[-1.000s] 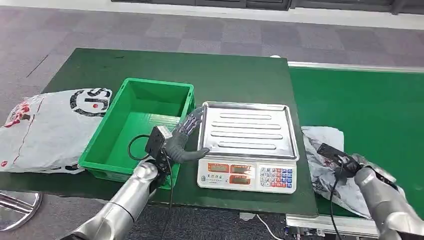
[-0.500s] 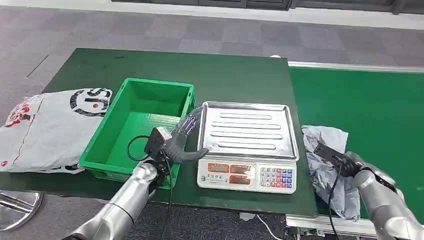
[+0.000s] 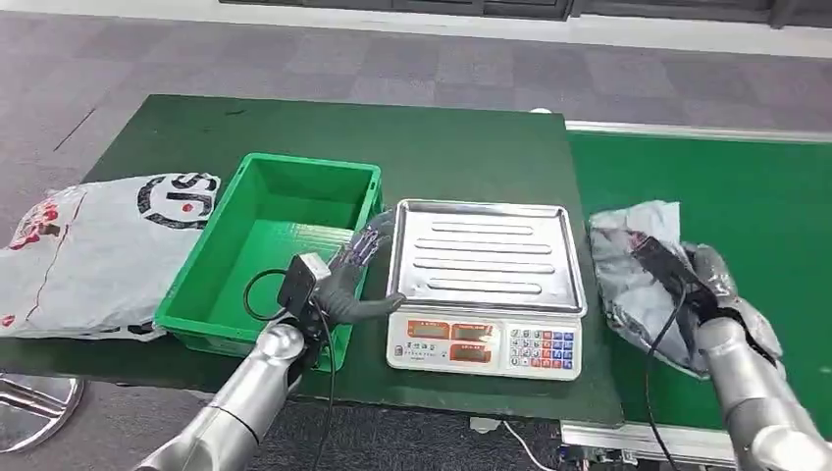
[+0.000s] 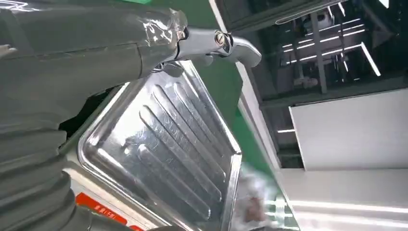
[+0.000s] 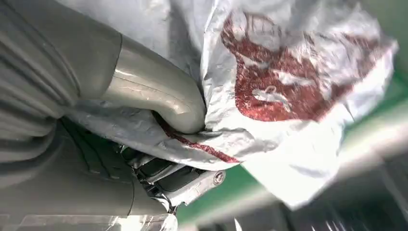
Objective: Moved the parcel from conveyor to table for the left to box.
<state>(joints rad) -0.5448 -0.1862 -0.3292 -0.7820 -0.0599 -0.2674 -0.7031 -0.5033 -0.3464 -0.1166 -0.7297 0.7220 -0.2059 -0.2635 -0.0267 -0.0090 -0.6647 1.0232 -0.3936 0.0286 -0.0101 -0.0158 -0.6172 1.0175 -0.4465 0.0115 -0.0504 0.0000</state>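
Note:
The grey plastic parcel (image 3: pixel 628 270) with a red print hangs crumpled just above the green conveyor (image 3: pixel 726 186), right of the scale. My right hand (image 3: pixel 708 285) grips it from the near side. Up close, the thumb (image 5: pixel 159 98) presses into the parcel (image 5: pixel 288 86) and the fingers close under a fold. My left hand (image 3: pixel 358 267) hovers between the green box (image 3: pixel 265 255) and the scale (image 3: pixel 488 339), fingers spread, holding nothing. The left wrist view looks past the left hand (image 4: pixel 72 53) onto the steel scale pan (image 4: pixel 163 154).
The empty green box stands on the dark green table (image 3: pixel 442 157), left of the scale. A large white mailer bag (image 3: pixel 98 250) lies at the table's left edge, partly overhanging. The conveyor's silver frame (image 3: pixel 638 437) runs along the near right.
My right hand has lifted the parcel off the near edge of the conveyor and carried it up and farther away. The left hand has barely moved.

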